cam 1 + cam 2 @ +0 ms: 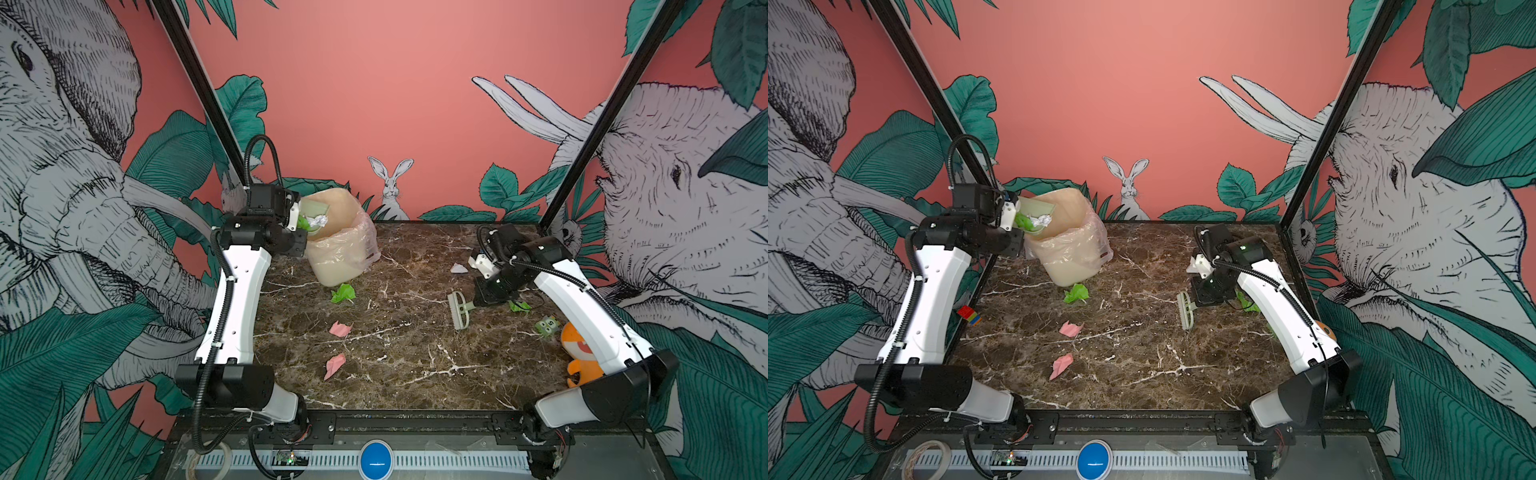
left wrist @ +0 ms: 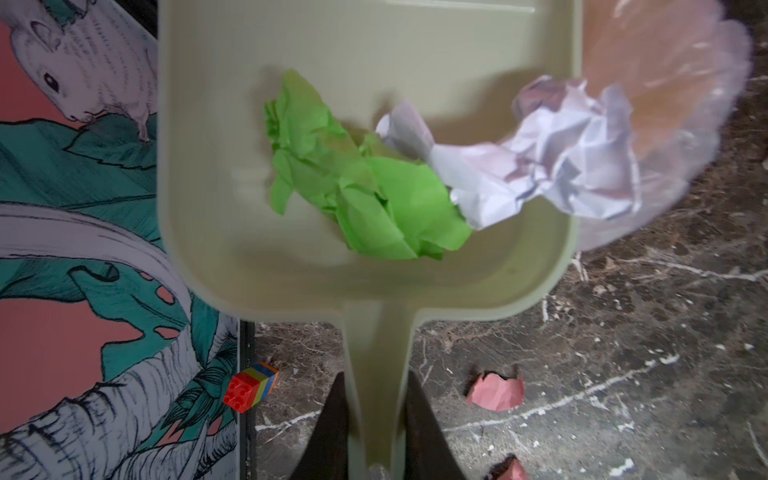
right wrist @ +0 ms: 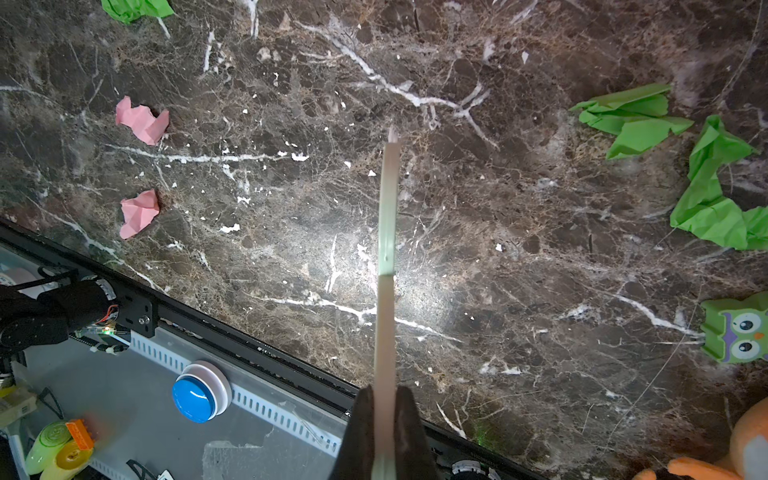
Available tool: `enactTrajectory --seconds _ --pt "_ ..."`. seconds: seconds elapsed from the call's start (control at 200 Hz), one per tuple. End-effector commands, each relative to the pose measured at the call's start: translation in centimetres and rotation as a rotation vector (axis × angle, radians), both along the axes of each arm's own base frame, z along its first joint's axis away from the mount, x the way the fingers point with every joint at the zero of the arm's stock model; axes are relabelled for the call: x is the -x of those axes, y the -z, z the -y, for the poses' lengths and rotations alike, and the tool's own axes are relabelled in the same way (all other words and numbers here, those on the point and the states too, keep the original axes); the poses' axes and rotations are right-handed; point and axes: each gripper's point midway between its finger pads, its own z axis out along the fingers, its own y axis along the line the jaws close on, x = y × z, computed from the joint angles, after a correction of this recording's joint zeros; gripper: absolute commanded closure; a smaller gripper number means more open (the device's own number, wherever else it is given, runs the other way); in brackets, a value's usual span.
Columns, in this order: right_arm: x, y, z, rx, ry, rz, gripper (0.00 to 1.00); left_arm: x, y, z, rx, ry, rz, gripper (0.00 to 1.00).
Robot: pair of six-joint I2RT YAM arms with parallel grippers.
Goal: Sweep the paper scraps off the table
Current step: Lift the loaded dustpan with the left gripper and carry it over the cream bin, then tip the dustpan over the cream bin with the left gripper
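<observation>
Left gripper (image 2: 376,386) fingers clamped on dustpan (image 2: 232,166) handle, pan held over lined bin (image 1: 345,249), far left. Green and white paper scraps (image 2: 374,199) in pan. Right gripper (image 3: 384,399) pinches brush (image 1: 458,309) handle, head pointing left. On table (image 1: 415,365): green scrap (image 1: 343,293) beside bin; near pink scrap (image 1: 334,365), long axis near-left to far-right.

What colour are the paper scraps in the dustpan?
One bright green scrap, one white scrap; the left wrist view shows them best.
</observation>
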Motion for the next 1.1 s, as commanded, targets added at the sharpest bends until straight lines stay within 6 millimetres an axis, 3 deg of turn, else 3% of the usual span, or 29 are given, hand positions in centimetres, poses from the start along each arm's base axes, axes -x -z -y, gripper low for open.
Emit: enactTrajectory --seconds 0.0,0.295,0.585,1.096 --pt "0.4 -0.6 0.1 -0.015 -0.003 0.007 1.00 -1.0 -1.0 -1.5 -0.078 0.004 0.013 0.87" --pt "0.3 -0.4 -0.1 -0.016 -0.013 -0.008 1.00 -2.8 -1.2 -2.0 -0.241 0.041 -0.025 0.87" --pt "0.2 -0.5 -0.2 -0.013 -0.027 -0.015 1.00 -3.7 -0.6 -0.2 -0.415 0.128 -0.084 0.86" --pt "0.4 -0.3 -0.2 -0.015 -0.036 -0.025 1.00 -4.7 -0.5 -0.1 -0.798 0.127 -0.120 0.87"
